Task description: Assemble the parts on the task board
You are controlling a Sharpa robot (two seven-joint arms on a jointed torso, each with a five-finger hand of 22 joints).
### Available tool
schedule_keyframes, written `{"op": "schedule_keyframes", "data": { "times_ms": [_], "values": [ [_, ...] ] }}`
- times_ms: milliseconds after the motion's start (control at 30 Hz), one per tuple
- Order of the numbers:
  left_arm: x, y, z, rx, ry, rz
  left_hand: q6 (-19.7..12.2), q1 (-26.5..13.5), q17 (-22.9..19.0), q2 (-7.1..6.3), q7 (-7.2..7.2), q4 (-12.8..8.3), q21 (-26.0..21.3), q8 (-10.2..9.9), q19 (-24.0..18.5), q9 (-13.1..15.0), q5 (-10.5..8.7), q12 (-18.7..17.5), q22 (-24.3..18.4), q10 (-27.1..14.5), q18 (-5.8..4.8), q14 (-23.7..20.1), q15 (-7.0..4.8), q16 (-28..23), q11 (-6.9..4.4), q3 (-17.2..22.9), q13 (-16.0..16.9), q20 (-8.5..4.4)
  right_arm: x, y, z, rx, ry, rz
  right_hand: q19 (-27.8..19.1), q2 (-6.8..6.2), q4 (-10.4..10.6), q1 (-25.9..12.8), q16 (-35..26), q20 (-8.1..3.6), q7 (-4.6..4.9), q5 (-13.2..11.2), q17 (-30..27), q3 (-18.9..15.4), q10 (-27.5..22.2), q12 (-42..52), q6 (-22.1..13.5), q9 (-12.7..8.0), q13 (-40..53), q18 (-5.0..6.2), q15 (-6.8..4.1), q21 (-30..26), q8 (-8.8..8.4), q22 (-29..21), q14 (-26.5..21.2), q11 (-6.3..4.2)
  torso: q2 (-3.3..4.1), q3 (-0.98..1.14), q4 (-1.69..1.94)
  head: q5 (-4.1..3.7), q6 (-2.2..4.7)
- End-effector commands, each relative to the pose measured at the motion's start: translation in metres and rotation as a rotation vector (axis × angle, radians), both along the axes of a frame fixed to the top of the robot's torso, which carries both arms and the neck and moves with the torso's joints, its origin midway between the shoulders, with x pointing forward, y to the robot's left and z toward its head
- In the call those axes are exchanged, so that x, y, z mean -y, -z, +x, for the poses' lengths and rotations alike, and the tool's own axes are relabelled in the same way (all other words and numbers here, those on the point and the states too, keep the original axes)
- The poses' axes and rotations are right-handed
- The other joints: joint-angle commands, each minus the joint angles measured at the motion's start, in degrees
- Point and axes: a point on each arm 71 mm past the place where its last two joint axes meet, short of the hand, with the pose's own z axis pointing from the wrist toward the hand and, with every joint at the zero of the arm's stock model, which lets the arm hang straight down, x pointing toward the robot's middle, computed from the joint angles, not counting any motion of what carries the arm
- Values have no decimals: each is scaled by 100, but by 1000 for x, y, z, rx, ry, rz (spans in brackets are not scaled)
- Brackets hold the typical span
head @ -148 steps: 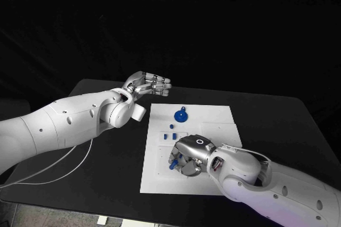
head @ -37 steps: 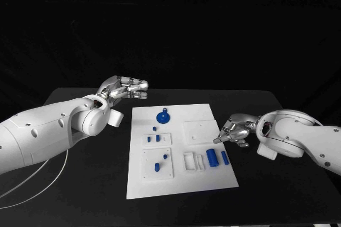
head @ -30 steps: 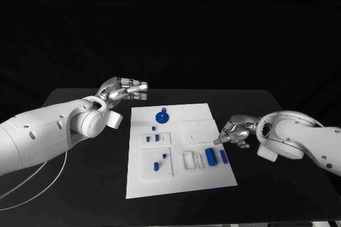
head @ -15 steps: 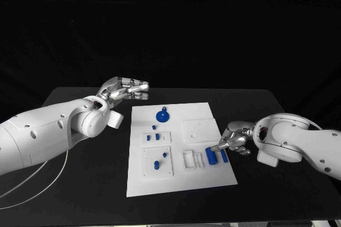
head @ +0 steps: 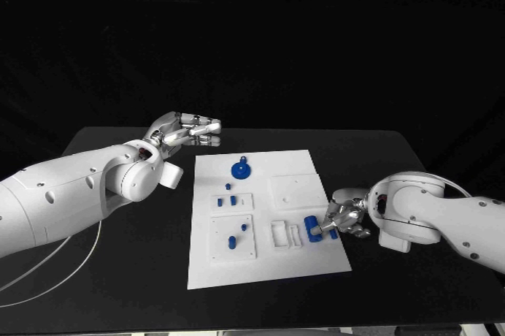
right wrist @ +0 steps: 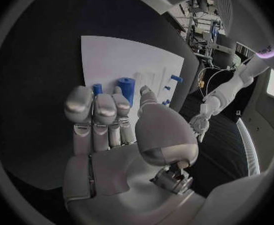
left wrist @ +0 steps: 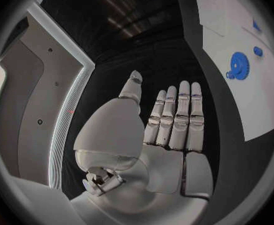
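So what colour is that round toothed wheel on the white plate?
Blue. The wheel shows best in the left wrist view.

1. The worktop (head: 137,277) is a flat black surface with a matte finish. Its far edge runs straight across, and its near corners are rounded.
2. A thin white cable (head: 86,248) lies on the worktop's left part. It curves in a loose loop towards the worktop's near left corner and runs off over the left edge.
3. Behind the worktop's far edge hangs a plain black backdrop (head: 316,51). It is dark and even all the way across, from beyond the worktop's left side to its right.
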Motion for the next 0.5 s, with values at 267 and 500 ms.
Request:
{"op": "schedule_keyframes", "data": {
  "times_ms": [267, 500],
  "values": [
    [4, -1, -1, 7, 25, -10, -37, -81, 0, -1, 3, 34, 4, 36, 33, 0, -22, -18, -14, 39, -110, -30, 2, -22, -11, 1, 2, -14, -9, 5, 3, 56, 4, -70, 77, -50, 121, -109, 25, 29, 19, -231, 9, -25, 37, 32, -127, 0, 26, -33, 16, 49, 11, 669, 29, 32, 1, -4, -1, 18, -5],
    [4, 0, -1, 4, 29, -10, -45, -101, 0, 8, 14, 51, 5, 34, 33, 0, -24, -18, -24, 38, -107, -39, 5, -23, -7, -5, 2, -10, -17, 10, 6, 76, 23, -62, 78, -70, 189, -117, 23, 33, 27, -260, 2, 7, 34, 39, -158, 6, 30, -29, 20, 51, 11, 669, 28, 37, 6, -1, 8, 49, 0]
  ]
}}
